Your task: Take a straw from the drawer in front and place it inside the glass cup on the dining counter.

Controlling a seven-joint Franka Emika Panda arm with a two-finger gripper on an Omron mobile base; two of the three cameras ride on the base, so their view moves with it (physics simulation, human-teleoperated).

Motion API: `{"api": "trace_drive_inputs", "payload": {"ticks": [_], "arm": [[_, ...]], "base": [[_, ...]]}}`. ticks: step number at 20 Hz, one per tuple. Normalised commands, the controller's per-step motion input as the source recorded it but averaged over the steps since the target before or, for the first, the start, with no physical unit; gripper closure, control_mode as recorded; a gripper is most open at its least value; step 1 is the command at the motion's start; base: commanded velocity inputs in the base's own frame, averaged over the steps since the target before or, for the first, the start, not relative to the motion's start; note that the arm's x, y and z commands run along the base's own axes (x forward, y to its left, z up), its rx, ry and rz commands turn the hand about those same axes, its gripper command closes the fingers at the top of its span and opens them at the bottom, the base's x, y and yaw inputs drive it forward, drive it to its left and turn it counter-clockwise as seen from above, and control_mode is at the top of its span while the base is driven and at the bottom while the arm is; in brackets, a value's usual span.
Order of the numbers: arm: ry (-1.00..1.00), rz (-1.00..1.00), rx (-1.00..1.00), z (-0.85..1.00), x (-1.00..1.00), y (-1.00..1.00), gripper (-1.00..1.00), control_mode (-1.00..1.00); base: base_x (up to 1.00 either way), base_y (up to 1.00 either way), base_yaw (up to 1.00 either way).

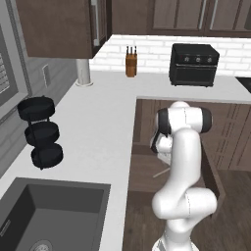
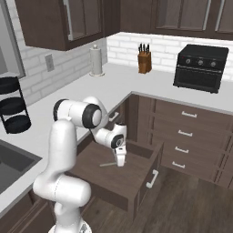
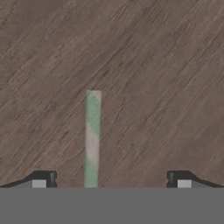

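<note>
Directly between the wide-open pincer [image 3: 111, 178] tips, straw [image 3: 92, 138], flat on drawer [image 3: 166, 65] floor

The straw [image 3: 92, 139], pale green and thin, lies flat on the floor of the pulled-out brown drawer [image 2: 136, 182], pointing toward 12 o'clock in the hand view.

straw [image 3: 92, 140]: you see pale green with whitish patches
drawer [image 2: 113, 179]: dark brown wood grain, silver handle
tabletop [image 1: 93, 132]: plain white
oven [image 2: 201, 67]: black
</note>
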Motion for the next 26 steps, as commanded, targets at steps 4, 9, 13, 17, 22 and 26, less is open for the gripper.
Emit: {"api": "trace_drive_inputs", "payload": {"ticks": [4, 9, 13, 17, 22, 26], "arm": [[0.0, 0.0, 0.0, -0.27, 0.12, 0.0, -1.0, -1.0], [0.0, 0.0, 0.0, -0.26, 0.06, 0.0, -1.0, -1.0], [0.0, 0.0, 0.0, -0.24, 0.02, 0.0, -1.0, -1.0], [0.0, 0.0, 0.0, -0.31, -0.01, -0.02, -1.0, -1.0], [-0.03, 0.0, 0.0, -0.44, -0.34, -0.17, -1.0, -1.0], [-0.09, 0.0, 0.0, -0.46, -0.44, -0.28, -1.0, -1.0]], "base": [[0.0, 0.0, 0.0], [0.0, 0.0, 0.0], [0.0, 0.0, 0.0], [0.0, 0.0, 0.0], [0.0, 0.0, 0.0], [0.0, 0.0, 0.0]]}}
